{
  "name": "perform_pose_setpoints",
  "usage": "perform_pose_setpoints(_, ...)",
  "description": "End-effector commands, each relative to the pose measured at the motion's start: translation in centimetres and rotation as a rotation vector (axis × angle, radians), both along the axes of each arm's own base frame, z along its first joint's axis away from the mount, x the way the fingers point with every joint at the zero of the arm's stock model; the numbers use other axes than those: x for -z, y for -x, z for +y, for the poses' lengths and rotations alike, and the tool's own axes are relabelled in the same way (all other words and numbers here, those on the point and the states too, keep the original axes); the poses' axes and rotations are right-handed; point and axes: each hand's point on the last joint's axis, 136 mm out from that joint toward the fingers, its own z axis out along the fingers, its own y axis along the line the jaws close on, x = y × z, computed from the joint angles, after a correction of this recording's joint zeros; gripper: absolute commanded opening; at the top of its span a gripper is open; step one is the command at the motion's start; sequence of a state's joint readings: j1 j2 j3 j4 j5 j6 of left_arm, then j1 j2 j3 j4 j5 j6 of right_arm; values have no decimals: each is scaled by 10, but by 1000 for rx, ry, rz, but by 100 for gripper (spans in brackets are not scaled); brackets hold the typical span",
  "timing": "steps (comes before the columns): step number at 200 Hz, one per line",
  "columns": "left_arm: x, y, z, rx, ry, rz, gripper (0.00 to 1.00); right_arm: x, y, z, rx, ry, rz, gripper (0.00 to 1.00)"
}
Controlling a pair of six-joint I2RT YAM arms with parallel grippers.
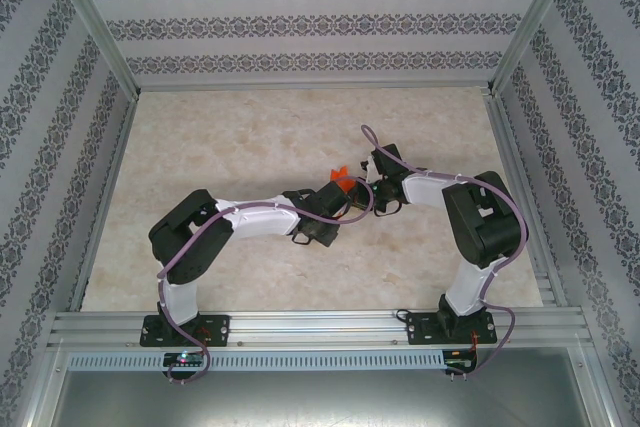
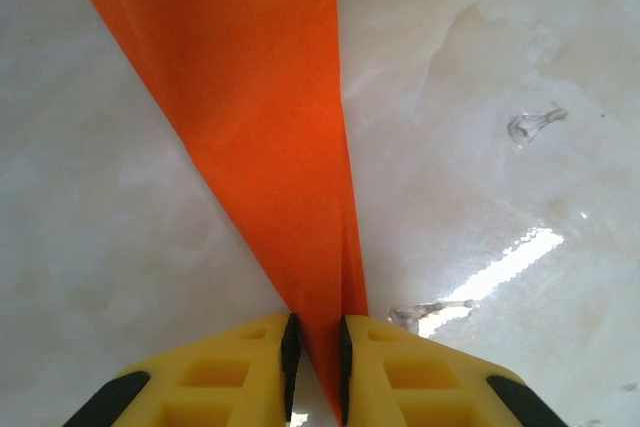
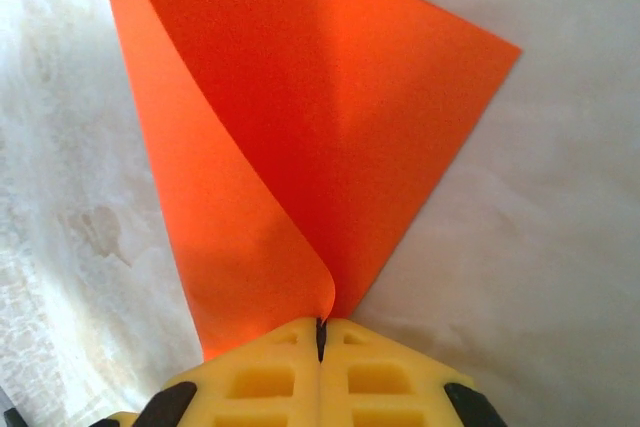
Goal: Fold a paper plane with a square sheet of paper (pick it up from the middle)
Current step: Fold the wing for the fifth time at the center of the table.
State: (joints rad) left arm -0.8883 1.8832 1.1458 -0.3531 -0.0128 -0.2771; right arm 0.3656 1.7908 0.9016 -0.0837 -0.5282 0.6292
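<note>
Bright diffuse light, glare streak on table (image 2: 520, 257)

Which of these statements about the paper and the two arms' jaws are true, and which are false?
1. The left jaws stand part open around the orange paper. True.
2. The right jaws stand open and empty. False: they are shut on a curled fold of the paper.
3. The paper lies flat and untouched. False: it is bent over and pinched by the right arm.
4. The table is pale and marbled. True.
</note>
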Motion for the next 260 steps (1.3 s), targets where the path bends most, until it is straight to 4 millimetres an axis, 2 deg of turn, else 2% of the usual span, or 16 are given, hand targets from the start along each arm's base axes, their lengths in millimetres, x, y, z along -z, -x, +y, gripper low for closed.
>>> perform_pose_setpoints(1,15,18,29,82,-140,48,22,-17,-15,7,19,-86,-69,0)
perform_pose_setpoints(64,12,15,24,101,-47,87,23,-15,-20,9,37,-140,-65,0)
perform_pose_setpoints(112,12,9,27,111,-43,83,23,0,-22,5,45,-113,-37,0)
perform_pose_setpoints(170,9,7,30,120,-55,79,24,18,-19,-9,53,-10,-10,0)
perform_pose_setpoints(222,-4,6,26,120,-3,79,28,32,-11,-22,38,101,23,0)
perform_pose_setpoints(260,-17,3,20,72,105,107,30,43,-5,-25,25,145,49,0)
